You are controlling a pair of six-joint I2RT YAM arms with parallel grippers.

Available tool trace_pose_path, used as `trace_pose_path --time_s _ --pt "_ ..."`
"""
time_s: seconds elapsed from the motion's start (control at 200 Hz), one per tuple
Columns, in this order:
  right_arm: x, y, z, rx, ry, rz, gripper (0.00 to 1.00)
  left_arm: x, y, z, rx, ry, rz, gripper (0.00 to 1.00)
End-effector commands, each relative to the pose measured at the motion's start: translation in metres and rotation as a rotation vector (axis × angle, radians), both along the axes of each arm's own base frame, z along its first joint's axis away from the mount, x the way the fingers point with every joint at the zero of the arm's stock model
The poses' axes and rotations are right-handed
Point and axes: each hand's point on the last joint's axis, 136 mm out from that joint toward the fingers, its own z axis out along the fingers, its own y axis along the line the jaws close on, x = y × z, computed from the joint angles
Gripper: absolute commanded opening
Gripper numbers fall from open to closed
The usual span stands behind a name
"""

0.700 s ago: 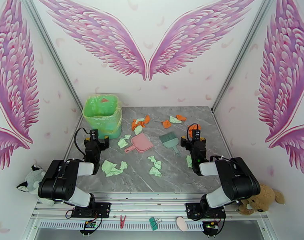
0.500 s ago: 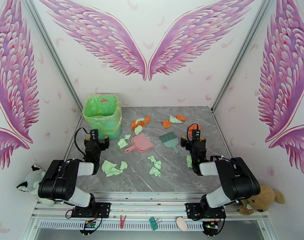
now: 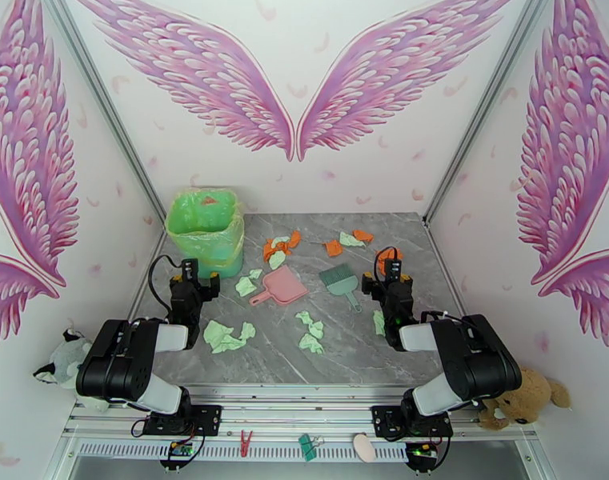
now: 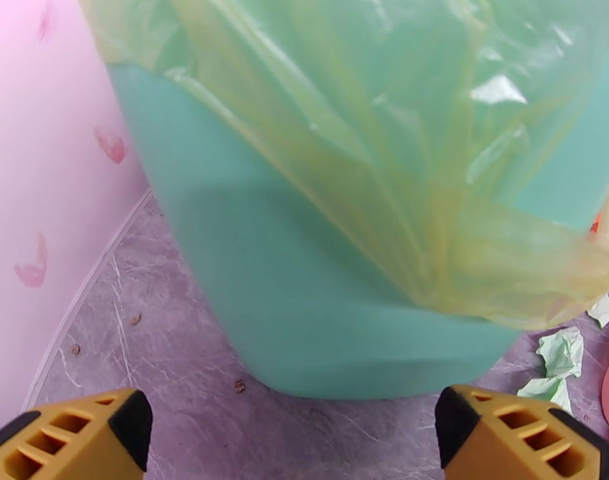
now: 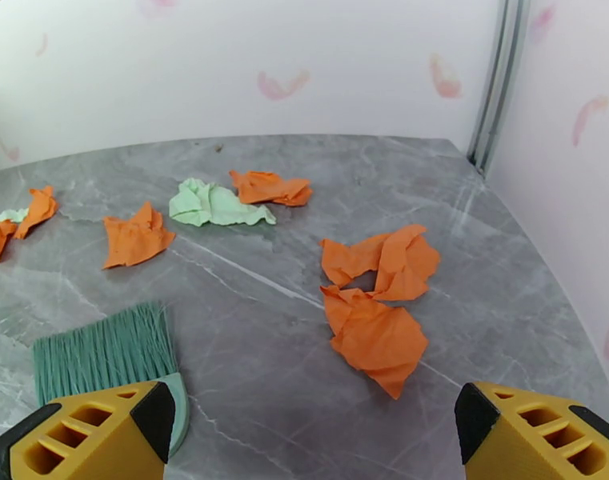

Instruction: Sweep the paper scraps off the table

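Both our grippers are spread and empty: the left gripper [image 4: 292, 432] faces the bin [image 4: 328, 298], and the right gripper [image 5: 316, 432] hangs just beside the brush [image 5: 104, 354]. We judge the sweep not yet begun; next we must take up the brush by its handle, and the dustpan [image 3: 282, 286]. The scraps [image 3: 228, 336], crumpled mint and orange, lie scattered over the table [image 3: 344, 362], mint nearer us, orange mostly toward the far edge

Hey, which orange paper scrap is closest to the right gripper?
The large orange scrap right in front of the right gripper; another touches its far side, and the rest lie farther back beside a mint scrap.
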Motion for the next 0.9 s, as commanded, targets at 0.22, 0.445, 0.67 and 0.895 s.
trace_pose_path --time_s 0.22,0.445,0.67,0.895 --pt "0.003 0.000 0.002 -0.006 0.000 -0.009 0.99 0.006 0.000 0.006 0.001 -0.007 -0.006 0.99" --pt "0.003 0.001 0.003 -0.003 0.000 -0.006 0.99 0.006 0.000 0.006 -0.001 -0.007 -0.007 0.99" --pt "0.007 -0.001 0.049 0.026 0.098 -0.057 0.99 0.006 0.001 0.005 -0.006 -0.006 -0.009 0.99" --pt "0.003 0.011 0.050 0.145 0.454 -0.051 0.99 0.006 0.001 0.005 -0.006 -0.005 -0.009 0.99"
